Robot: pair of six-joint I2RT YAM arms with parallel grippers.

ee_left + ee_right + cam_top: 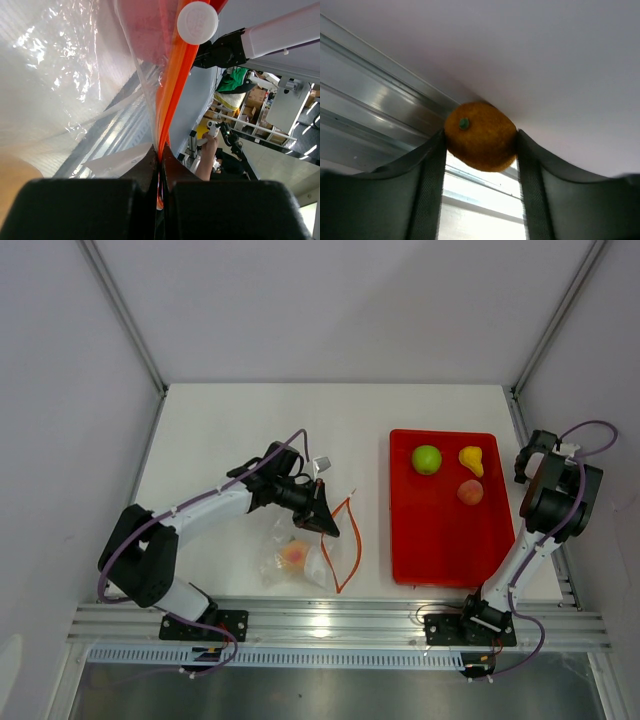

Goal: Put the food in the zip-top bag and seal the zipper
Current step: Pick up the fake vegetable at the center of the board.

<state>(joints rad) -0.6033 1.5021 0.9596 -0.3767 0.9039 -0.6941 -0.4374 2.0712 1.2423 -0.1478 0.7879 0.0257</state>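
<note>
Pinching the zipper (172,85) between tightly closed jaws, the left gripper (325,519) sits over the white table (240,430) left of centre, and its wrist view shows the fingertips meeting on the orange-red strip with no gap between them. The zip-top bag (288,558) lies crumpled on the table just near of that gripper, its clear film hanging from the held edge, while the rest of the strip curls in a loose loop to the right, toward the red tray (445,560). One pinkish-orange piece (295,554) shows through the plastic, inside the bag. On the far part of the tray sit a lime-green apple (427,459), a yellow pear (471,461) just right of it, and a red-pink piece (470,493) near of the pear; all three are apart from one another. The right arm (545,505) is folded up at the right edge of the table, beside the tray. Its wrist view shows the right gripper (480,142) partly closed around an orange fruit (482,127), both fingers (427,185) pressing its sides, with a pale wall and a metal rail behind it.
</note>
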